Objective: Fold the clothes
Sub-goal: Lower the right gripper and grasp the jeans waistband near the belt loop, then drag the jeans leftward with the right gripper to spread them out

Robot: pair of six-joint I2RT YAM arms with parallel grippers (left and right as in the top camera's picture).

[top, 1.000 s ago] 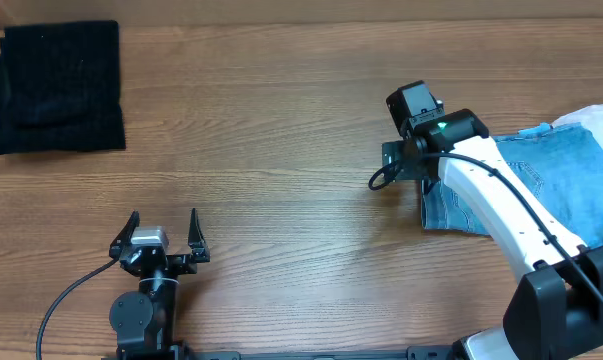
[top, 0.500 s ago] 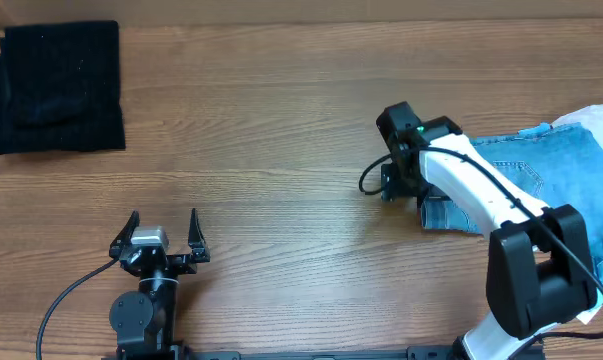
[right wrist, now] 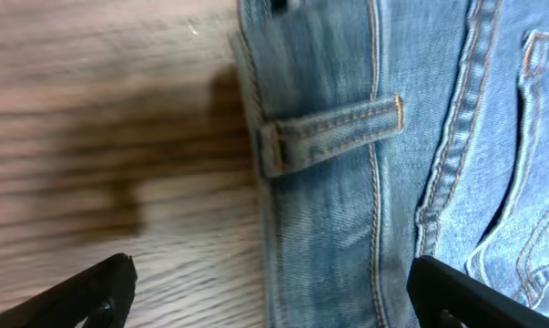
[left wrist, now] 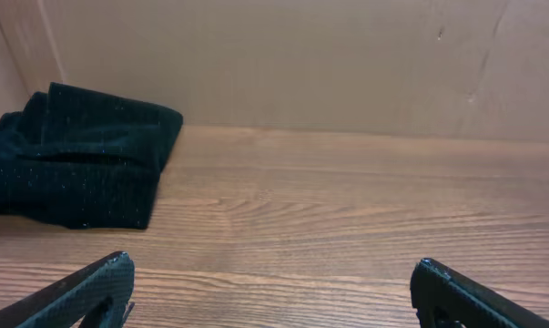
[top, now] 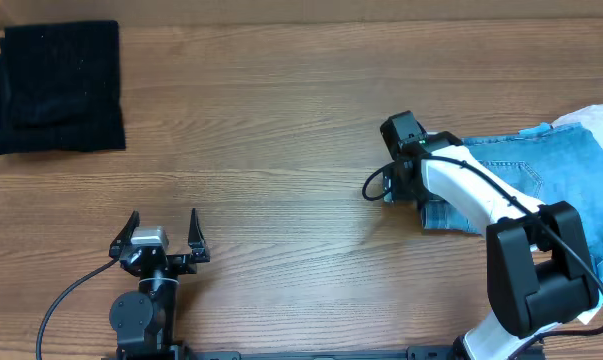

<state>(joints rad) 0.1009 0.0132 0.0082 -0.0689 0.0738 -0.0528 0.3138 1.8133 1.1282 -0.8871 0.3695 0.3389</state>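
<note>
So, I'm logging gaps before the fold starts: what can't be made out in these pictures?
- Jeans: overhead, the frame edge and right arm hide much; the right wrist view shows only a belt-loop patch.
- Right end effector: overhead, its wrist hides the fingers; contact with the denim is unclear.
- White thing: overhead, cut by the edge.
- Black garment: too dark to tell its type.

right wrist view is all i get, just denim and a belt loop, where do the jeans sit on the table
Observer: The jeans lie at the far right of the table, partly running out of the overhead frame.
Operator: anything else to fold
Observer: A black garment lies in the back left corner, looking already folded into a rough square.
Operator: where's the left arm
Observer: The left gripper sits open near the front left edge, touching nothing.
</note>
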